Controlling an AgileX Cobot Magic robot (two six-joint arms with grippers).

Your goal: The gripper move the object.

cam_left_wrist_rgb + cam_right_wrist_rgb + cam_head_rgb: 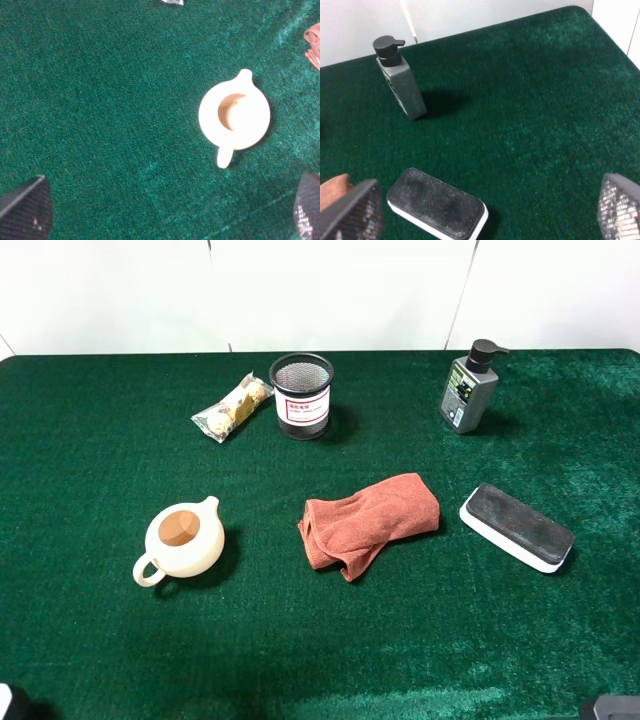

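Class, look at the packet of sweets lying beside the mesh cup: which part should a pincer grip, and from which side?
Probably the middle of the sweet packet, from straight above, fingers spanning its narrow width. It lies flat and diagonal on the green cloth, with one end close to the mesh cup, so the far half leaves more room.

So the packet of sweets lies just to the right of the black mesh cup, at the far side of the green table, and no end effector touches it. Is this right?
Not quite. In the exterior high view the packet of sweets lies just to the left of the black mesh cup, not to its right. The rest holds: both are at the far side of the green table, and no end effector touches the packet.
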